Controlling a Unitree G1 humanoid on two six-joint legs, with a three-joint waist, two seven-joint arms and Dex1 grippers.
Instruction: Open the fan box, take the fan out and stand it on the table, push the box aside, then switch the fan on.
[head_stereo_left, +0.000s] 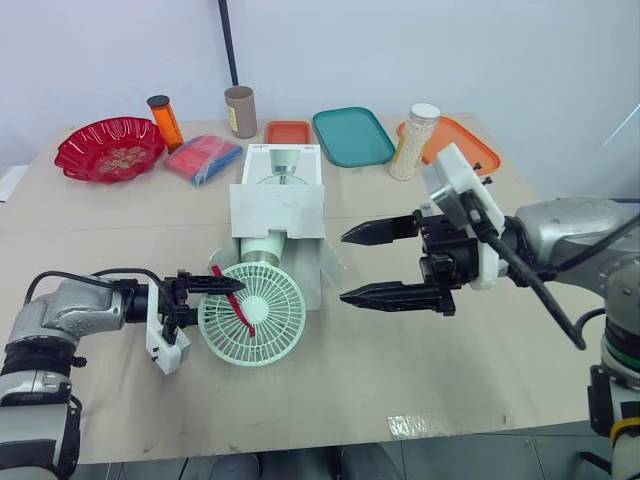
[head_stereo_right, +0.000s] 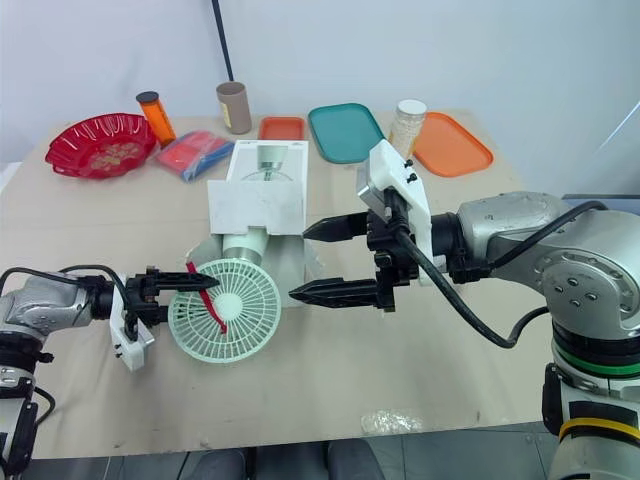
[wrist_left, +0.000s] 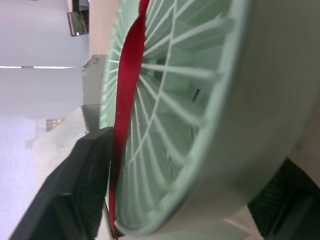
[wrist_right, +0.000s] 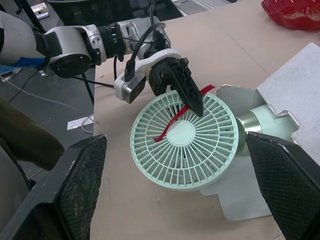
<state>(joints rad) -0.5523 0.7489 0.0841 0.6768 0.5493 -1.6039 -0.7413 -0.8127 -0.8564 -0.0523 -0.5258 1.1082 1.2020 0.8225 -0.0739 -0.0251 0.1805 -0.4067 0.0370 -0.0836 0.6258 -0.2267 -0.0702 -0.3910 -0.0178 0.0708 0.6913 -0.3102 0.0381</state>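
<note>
so, the fan (head_stereo_left: 252, 313) lay half out of the open white box (head_stereo_left: 278, 205) near the middle of the table (head_stereo_left: 420, 370), with its stem in the box mouth and its round green grille facing up and forward, clear of the box. a red ribbon (head_stereo_left: 240, 305) ran across the grille. the left gripper (head_stereo_left: 222, 290) was at the fan's left side, its fingers (wrist_left: 80, 190) closing on the grille's rim, one in front beside the ribbon and one behind. the right gripper (head_stereo_left: 344, 266) hovered just right of the box, fingers spread wide, holding nothing and touching neither box nor fan. along the far side of the table stood a red bowl (head_stereo_left: 109, 147), an orange bottle (head_stereo_left: 165, 122), a brown tube (head_stereo_left: 240, 111), a blue-and-red packet (head_stereo_left: 204, 158), a small orange tray (head_stereo_left: 288, 132), a teal tray (head_stereo_left: 352, 136), a jar (head_stereo_left: 414, 141) and a larger orange tray (head_stereo_left: 455, 140)
</note>
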